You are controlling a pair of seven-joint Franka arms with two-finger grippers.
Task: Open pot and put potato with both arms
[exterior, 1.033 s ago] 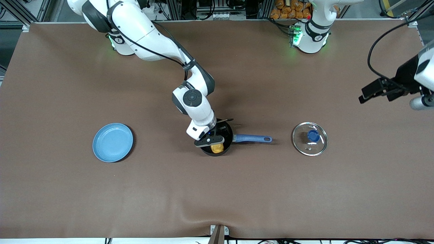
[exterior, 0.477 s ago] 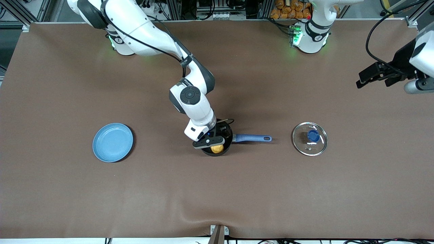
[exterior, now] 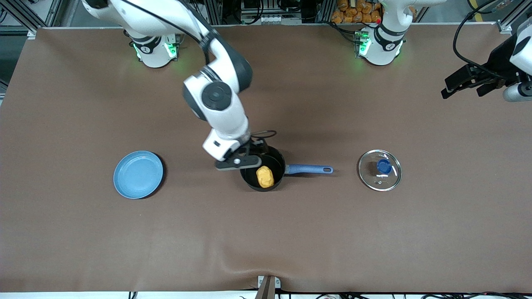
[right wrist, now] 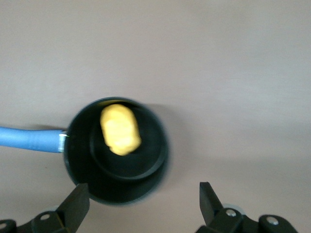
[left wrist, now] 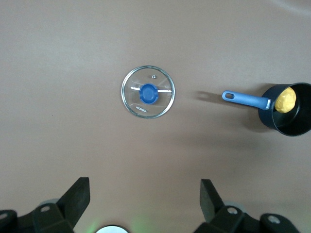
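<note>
Potato (exterior: 265, 176) lies in the pot (exterior: 262, 172), mid-worktop, roughly halfway between the robot-side edge and the camera-side edge; the blue handle points toward the left arm's end. The glass lid (exterior: 380, 170) lies flat on the worktop off the handle's tip, well apart from the pot. The blue plate (exterior: 138, 174) sits toward the right arm's end, bare.

My right end effector (exterior: 235, 162) is wide and holds nothing, up over the pot's rim on the side toward the right arm's end. My left end effector (exterior: 467, 82) is also wide and empty, waiting high over the worktop's edge at the left arm's end.

Risks, as I judge them: the right fingers are well above the rim, but a sideways move low down could clip it and shove or tip the pot, since nothing steadies the handle. The potato sits toward the camera side of the pot, not centred; a jolt could roll it, though the wall should keep it in.

Views: right wrist shows the potato (right wrist: 120, 129) down on the pot floor (right wrist: 116, 150) and both finger tips spread wide, but no lid or plate. Left wrist catches the lid (left wrist: 148, 91), handle and potato together, but not the right end effector. Only the front view shows the plate and both arms.
</note>
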